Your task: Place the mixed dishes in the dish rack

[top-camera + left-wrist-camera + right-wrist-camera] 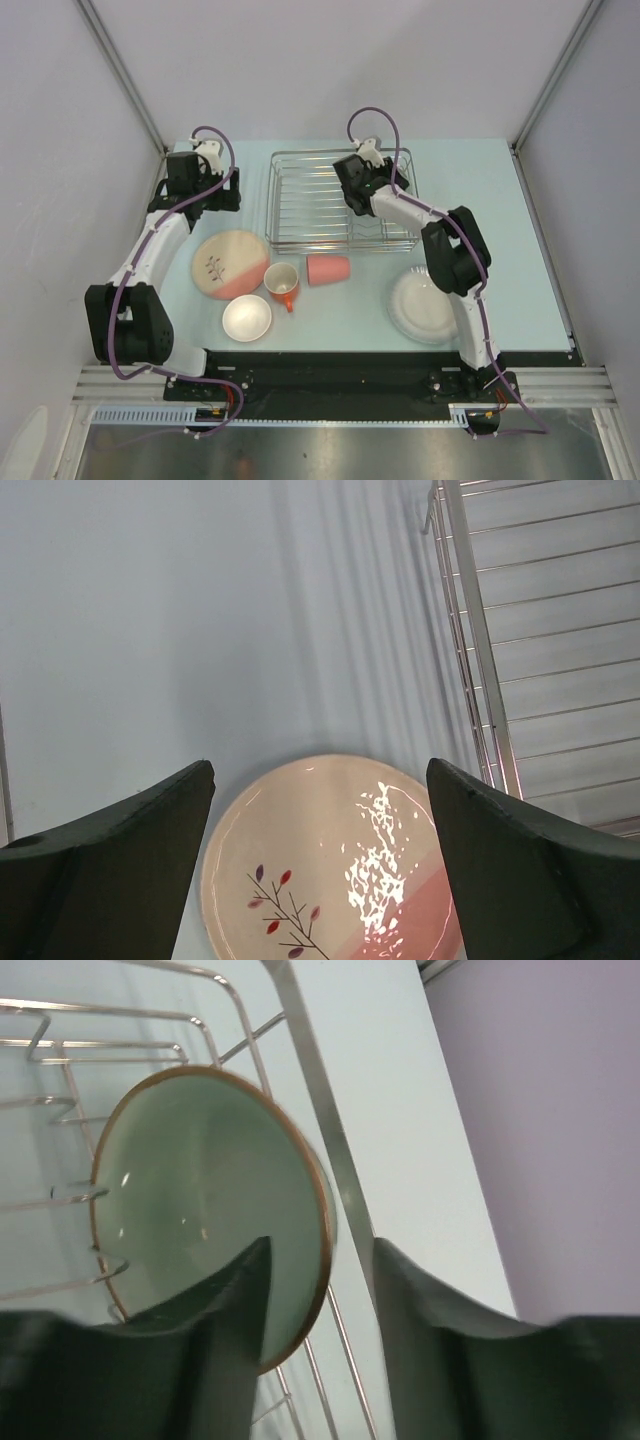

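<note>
Green with a brown-gold rim, the bowl (pixel 200 1190) stood on edge among the wires of the rack (pixel 300 1050), just inside one rim rail. The right gripper (pixel 320 1250) was partly open astride the bowl's rim, one finger across its face, the other clear of it, so it pinched nothing. Bare tabletop (pixel 400 1110) ran between that rail and the wall. The left gripper (pixel 320 770) hung wide open and empty above the edge of the pink plate (pixel 330 870), which had a sprig of red and purple leaves painted on it. Open tabletop lay beyond, with the rack's left rail near.
</note>
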Robot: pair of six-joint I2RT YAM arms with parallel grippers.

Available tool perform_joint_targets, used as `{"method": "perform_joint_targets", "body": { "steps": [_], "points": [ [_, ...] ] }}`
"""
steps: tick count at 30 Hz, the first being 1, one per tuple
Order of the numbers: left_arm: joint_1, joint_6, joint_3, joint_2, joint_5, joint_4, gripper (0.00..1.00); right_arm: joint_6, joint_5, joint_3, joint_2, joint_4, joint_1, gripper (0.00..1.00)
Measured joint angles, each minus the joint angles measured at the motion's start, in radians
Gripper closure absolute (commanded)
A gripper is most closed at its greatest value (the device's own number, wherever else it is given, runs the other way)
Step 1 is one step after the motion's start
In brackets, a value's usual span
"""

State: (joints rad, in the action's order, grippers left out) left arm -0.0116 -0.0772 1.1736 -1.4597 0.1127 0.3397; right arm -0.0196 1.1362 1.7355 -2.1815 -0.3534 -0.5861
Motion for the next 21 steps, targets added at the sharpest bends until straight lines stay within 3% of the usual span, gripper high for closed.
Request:
{"method": "perform_joint_targets", "body": {
  "steps": [2,4,5,13,21],
  "points": [
    [0.000,-0.001,0.000,0.000,0.004,0.002,0.07,0.015,-0.012,0.000,0.000,-0.016,-0.008,0.24],
    [0.000,-0.009,0.000,0.000,0.009,0.010,0.07,0.026,-0.021,0.000,0.000,-0.032,-0.021,0.18],
    [0.000,-0.018,0.000,0.000,0.018,0.016,0.07,0.029,-0.025,0.000,0.000,-0.039,-0.026,0.10],
    [0.002,-0.293,0.008,0.067,0.079,0.193,0.08,0.109,-0.085,-0.006,0.084,-0.141,-0.039,0.00],
    [-0.004,-0.594,0.027,0.333,0.151,0.593,0.10,0.223,-0.216,-0.071,0.438,-0.164,-0.024,0.00]
  ]
}}
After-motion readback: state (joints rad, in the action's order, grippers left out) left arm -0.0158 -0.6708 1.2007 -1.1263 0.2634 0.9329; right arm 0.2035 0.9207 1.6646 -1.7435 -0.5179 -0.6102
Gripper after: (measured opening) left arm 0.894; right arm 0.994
